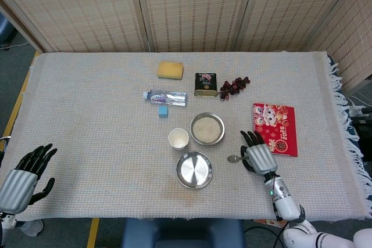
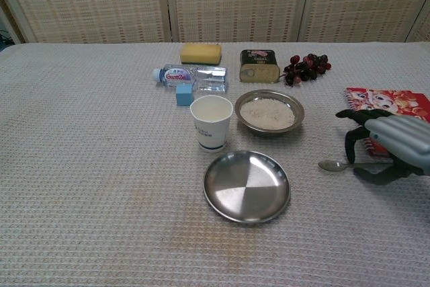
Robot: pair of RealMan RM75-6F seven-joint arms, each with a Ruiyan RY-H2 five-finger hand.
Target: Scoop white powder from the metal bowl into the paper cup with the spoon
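The right robot hand [image 2: 390, 147] closes around the spoon [image 2: 334, 165], right of the powder-filled metal bowl [image 2: 269, 111]; the paper cup [image 2: 211, 122] waits left. Next, apparently: lift and dip into the powder.

Across the far side of your surface [image 1: 87, 114] you have a sponge [image 1: 170, 69], tin [image 1: 205, 84] and grapes [image 1: 233, 85]. At 12 lie a bottle [image 1: 166, 97] and blue block [image 1: 163, 111]; a red notebook [image 1: 275, 128] at 3; an empty plate [image 1: 195, 169] at 6.
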